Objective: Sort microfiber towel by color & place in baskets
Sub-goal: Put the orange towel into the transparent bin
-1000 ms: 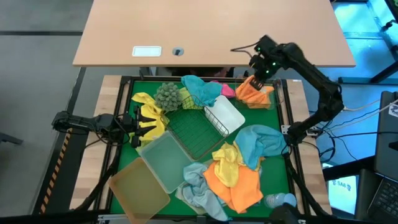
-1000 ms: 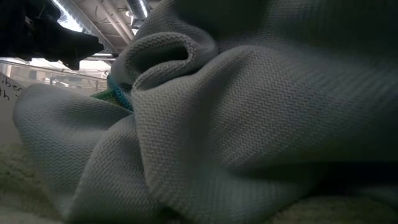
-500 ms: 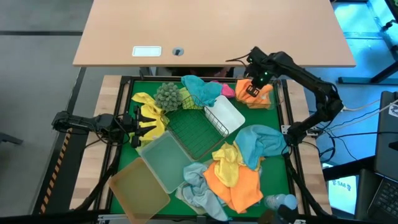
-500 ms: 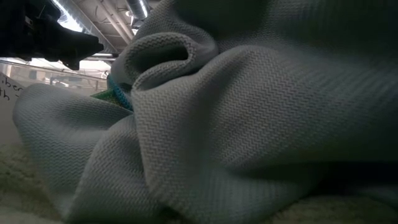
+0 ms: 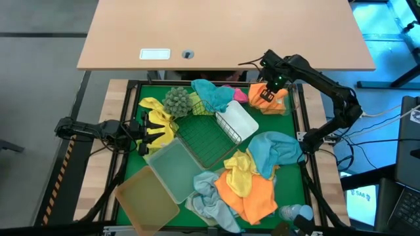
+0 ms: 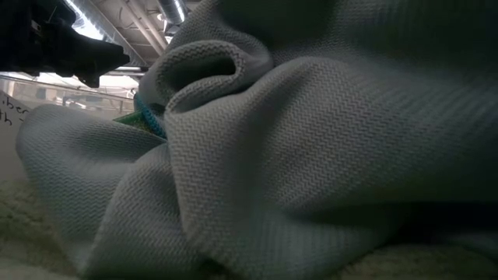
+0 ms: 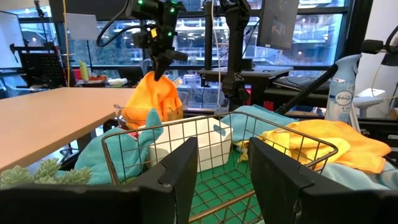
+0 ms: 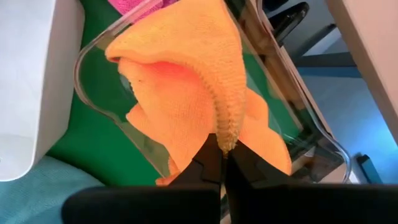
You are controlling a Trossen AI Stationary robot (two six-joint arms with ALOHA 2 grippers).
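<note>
- My right gripper (image 5: 267,92) had swung over the clear plastic basket (image 8: 99,46), jaws pinched on the soft orange microfiber towel (image 8: 186,93); release next, I judged.
- My left gripper (image 7: 221,171) waited at the table's left edge, jaws parted, empty.

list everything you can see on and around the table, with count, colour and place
orange towel: one, orange, pinched by the right gripper over a clear bin at the far right corner
loose towels: a heap, orange, yellow, light blue, near right of the mat
yellow towel: one, left side by the left gripper
blue towel: one, far middle
bobbly ball: one, grey-green, far left
wire basket: one, brass-coloured, centre
white bin: one, beside the wire basket
frosted bin: one, near left
amber bin: one, near left corner
spray bottle: one, clear, near right edge
left gripper: open, left edge
right gripper: shut on the orange towel
</note>
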